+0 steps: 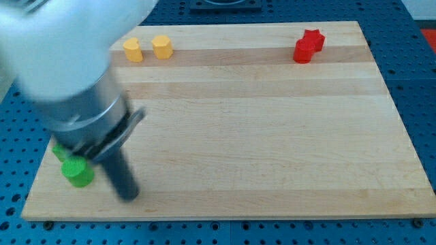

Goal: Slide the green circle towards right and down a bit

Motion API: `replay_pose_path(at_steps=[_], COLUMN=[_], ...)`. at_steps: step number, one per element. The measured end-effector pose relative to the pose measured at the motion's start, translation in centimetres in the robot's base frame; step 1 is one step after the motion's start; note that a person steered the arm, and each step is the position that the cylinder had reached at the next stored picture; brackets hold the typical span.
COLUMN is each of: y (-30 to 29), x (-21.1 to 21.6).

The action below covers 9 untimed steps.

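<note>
The green circle (78,173) sits near the board's bottom left corner. Another green block (60,152) shows just above and left of it, mostly hidden behind the arm, shape unclear. My tip (129,196) is blurred and rests on the board just right of and slightly below the green circle, close to it; I cannot tell if it touches.
Two yellow blocks (133,50) (162,47) stand side by side at the view's top left. A red block (308,45), star-like, sits at the top right. The wooden board (259,136) ends close below the green circle. The arm's body (68,61) covers the top left.
</note>
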<state>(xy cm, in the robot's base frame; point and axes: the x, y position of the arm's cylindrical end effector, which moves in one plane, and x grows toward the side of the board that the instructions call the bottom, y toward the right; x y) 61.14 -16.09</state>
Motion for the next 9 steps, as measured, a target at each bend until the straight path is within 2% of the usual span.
replay_pose_path(at_steps=[1, 2, 4, 5, 7, 9], y=[-4.4, -14.3, -11.1, -6.4, 7.3, 6.0], x=[0.6, -0.1, -5.0, -5.2, -5.0, -6.3])
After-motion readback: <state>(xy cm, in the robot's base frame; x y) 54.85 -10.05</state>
